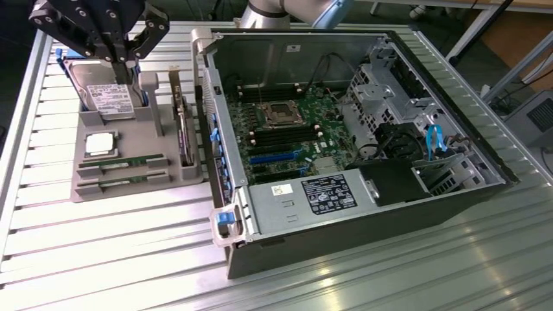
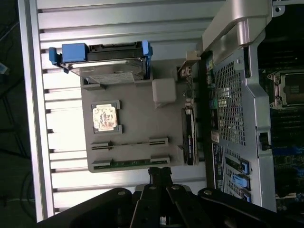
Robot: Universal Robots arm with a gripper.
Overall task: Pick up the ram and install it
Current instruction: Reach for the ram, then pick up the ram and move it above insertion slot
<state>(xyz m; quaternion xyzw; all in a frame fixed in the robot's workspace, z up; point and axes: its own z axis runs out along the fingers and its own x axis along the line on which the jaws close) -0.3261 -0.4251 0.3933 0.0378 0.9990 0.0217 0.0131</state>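
Note:
Two green ram sticks point(image 1: 121, 162) point(image 1: 123, 181) stand on edge in the slots of a grey holder point(image 1: 129, 139) at the exterior view's left, beside the open computer case point(image 1: 346, 129). In the wrist view the nearer ram stick point(image 2: 130, 163) shows green in its slot. My gripper point(image 1: 124, 63) hangs high above the near end of the holder, apart from both sticks. Its fingers meet at their tips with nothing between them, as the gripper point(image 2: 160, 172) also appears in the wrist view. Black memory slots point(image 1: 276, 135) sit on the motherboard.
The holder also carries a silver processor chip point(image 1: 101, 144) and an upright card point(image 1: 182, 129) beside the case wall. The case's side wall point(image 1: 212, 142) with blue clips rises between holder and motherboard. Cables and drive-bay parts point(image 1: 397, 178) fill the case's right part.

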